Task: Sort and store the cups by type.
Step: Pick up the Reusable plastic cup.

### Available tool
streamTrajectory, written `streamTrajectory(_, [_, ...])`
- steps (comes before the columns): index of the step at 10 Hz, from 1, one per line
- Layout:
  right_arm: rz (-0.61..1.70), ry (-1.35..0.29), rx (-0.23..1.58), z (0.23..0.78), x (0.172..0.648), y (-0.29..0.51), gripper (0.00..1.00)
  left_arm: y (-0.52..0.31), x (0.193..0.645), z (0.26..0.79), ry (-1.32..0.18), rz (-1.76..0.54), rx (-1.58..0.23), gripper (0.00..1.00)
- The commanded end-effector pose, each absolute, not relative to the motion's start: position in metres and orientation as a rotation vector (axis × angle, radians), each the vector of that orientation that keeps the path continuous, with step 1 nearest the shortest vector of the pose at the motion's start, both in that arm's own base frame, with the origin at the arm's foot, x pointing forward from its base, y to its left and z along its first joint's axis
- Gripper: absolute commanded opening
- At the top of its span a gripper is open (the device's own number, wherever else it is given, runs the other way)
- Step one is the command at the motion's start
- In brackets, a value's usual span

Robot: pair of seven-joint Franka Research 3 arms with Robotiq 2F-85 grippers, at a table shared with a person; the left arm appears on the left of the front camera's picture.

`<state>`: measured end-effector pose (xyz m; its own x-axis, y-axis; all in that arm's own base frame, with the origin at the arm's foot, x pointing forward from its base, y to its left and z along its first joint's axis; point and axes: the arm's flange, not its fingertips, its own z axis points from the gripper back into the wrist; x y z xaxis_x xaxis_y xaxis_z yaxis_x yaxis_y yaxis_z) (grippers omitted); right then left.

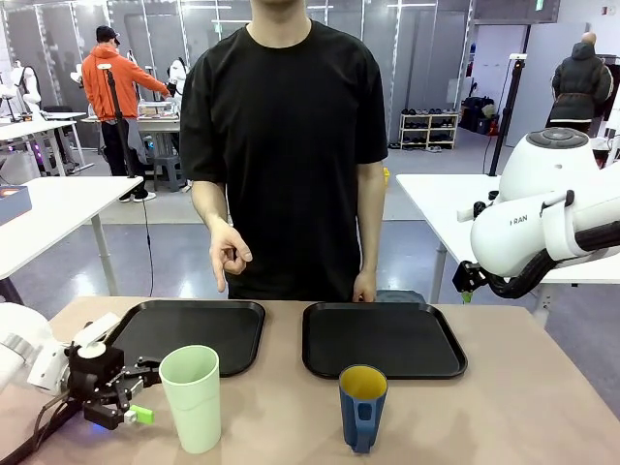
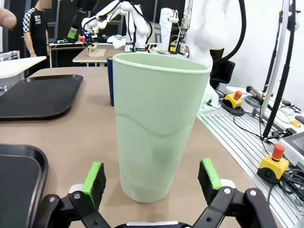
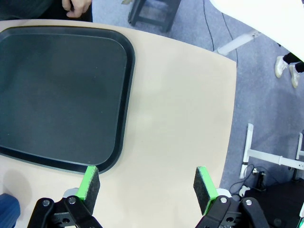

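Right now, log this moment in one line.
left claw: open, aimed at mint tumbler, pads clear of it | right claw: open, over table beside tray | blue mug: standing on table

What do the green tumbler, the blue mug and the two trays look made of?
Green tumbler: likely plastic, matte, thin even rim, faint moulded wave line.
Blue mug: ceramic or plastic, unclear; dark blue outside, yellow inside.
Trays: black plastic probably, soft sheen, rounded raised rims.
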<state>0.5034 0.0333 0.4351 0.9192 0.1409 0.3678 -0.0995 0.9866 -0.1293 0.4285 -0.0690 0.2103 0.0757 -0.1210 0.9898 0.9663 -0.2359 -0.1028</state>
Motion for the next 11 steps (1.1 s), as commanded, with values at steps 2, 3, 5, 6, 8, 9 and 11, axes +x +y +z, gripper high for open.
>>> streamTrajectory(2, [0.122,-0.387,-0.111,0.436,0.504,0.033,1.00,-0.082,0.432,0.196,-0.961,-1.397,-1.341,1.00])
streamTrajectory(3, [0.122,-0.387,-0.111,0.436,0.504,0.033,1.00,-0.086,0.433,0.195,-0.952,-1.397,-1.341,1.00])
streamTrajectory(5, [0.122,-0.387,-0.111,0.436,0.504,0.033,1.00,-0.095,0.433,0.191,-0.951,-1.407,-1.362,1.00])
streamTrajectory(6, [0.122,-0.387,-0.111,0.436,0.504,0.033,1.00,-0.099,0.433,0.189,-0.971,-1.405,-1.371,1.00])
streamTrajectory(8, [0.122,-0.387,-0.111,0.436,0.504,0.033,1.00,-0.107,0.435,0.185,-0.980,-1.419,-1.388,1.00])
streamTrajectory(9, [0.122,-0.387,-0.111,0.436,0.504,0.033,1.00,-0.111,0.435,0.185,-0.989,-1.428,-1.397,1.00])
streamTrajectory(11, [0.122,-0.387,-0.111,0.436,0.504,0.033,1.00,-0.117,0.430,0.180,-0.973,-1.438,-1.422,1.00])
